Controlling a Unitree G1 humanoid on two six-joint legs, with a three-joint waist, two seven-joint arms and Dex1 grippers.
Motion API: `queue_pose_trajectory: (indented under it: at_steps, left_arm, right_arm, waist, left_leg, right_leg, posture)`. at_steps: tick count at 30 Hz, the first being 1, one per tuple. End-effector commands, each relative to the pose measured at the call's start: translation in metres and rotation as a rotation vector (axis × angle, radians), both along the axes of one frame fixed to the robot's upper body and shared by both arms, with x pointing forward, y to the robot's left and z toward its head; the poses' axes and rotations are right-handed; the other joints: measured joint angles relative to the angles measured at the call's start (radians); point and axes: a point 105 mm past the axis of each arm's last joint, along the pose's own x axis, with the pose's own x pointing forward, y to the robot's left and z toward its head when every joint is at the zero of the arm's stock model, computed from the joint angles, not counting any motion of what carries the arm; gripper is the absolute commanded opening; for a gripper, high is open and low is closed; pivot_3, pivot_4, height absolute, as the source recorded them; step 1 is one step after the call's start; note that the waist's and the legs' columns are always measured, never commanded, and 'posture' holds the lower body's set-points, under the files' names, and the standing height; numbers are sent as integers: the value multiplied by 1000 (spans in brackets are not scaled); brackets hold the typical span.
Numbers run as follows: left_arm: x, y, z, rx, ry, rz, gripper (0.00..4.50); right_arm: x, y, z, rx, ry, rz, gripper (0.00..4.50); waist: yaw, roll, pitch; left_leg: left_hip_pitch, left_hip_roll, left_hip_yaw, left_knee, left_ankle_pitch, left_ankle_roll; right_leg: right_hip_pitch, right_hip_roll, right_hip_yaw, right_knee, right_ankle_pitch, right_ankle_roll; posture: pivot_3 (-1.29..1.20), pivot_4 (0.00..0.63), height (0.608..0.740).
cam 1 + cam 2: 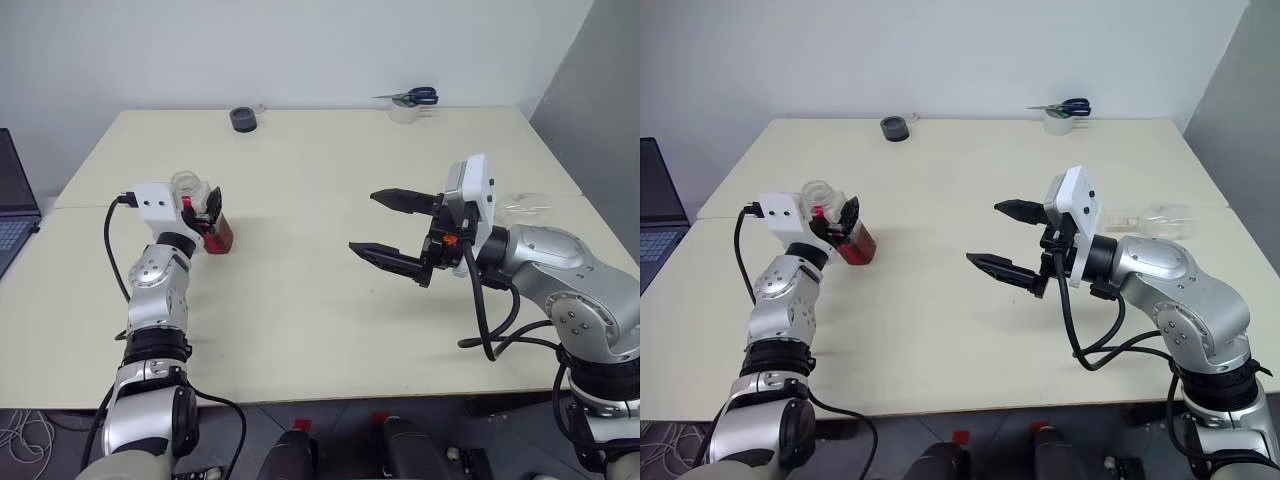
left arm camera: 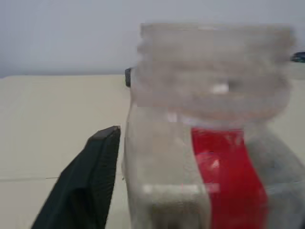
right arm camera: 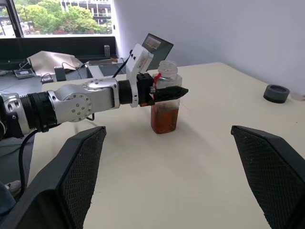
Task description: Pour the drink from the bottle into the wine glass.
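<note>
Tabletop [image 1: 300,320] is carrying everything, pale cream, with a laptop [image 1: 12,205] showing just off its left edge.

Right gripper [image 1: 364,221] is hovering over the right half of the tabletop, pointing toward the left side. Its two black fingers [image 1: 405,201] are standing spread wide, gripping nothing and touching nothing.

Left gripper [image 1: 200,212] is sitting around the upper part of the bottle [image 3: 165,102], close to the left edge, about midway between the near and far edges. It is opening and letting go of the bottle. The left wrist view is showing one black pad right beside the bottle wall, too blurred to call contact.

Bottle is standing upright with its base on the tabletop. Its wide neck is showing open at the top, and the red label strip is running down one side.

Drink [image 3: 164,119] is sitting in the lower part of the bottle, reddish-brown.

Wine glass [image 1: 1158,216] is well apart from the bottle, near the right edge beyond the right arm. It is looking like it is lying on its side, hard to confirm since it is clear.

Pale tape roll [image 1: 404,113] is sitting near the far edge toward the far right corner, with blue-handled scissors [image 1: 415,96] resting on top.

Dark tape roll [image 1: 244,119] is sitting at the far edge, left of centre.
</note>
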Motion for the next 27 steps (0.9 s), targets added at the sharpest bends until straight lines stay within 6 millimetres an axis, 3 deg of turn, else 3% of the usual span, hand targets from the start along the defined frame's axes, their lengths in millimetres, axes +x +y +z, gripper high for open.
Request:
queue_pose_trajectory:
  at_steps: [1, 19, 27]
  left_arm:
    - [-5, -2, 8, 20, -36, 1, 4473]
    - [-48, -13, -41, -17, 122, 102, 4473]
    - [-87, -39, -62, 55, 241, -59, 4473]
  right_arm:
    - [-6, 1, 9, 9, -46, 10, 4500]
    - [-11, 4, 3, 50, 6, -48, 4500]
    - [-10, -12, -5, 138, 97, -209, 4500]
  waist:
    - [0, 0, 0]
    - [0, -1, 0]
    - [0, -1, -1]
  left_leg:
    - [0, 0, 0, 0, 0, 0]
    - [0, 0, 0, 0, 0, 0]
    - [1, 0, 0, 0, 0, 0]
  right_leg:
    - [0, 0, 0, 0, 0, 0]
    - [0, 0, 0, 1, 0, 0]
    - [1, 0, 1, 0, 0, 0]
  posture:
    - [0, 150, 740]
    - [0, 150, 740]
    - [0, 150, 740]
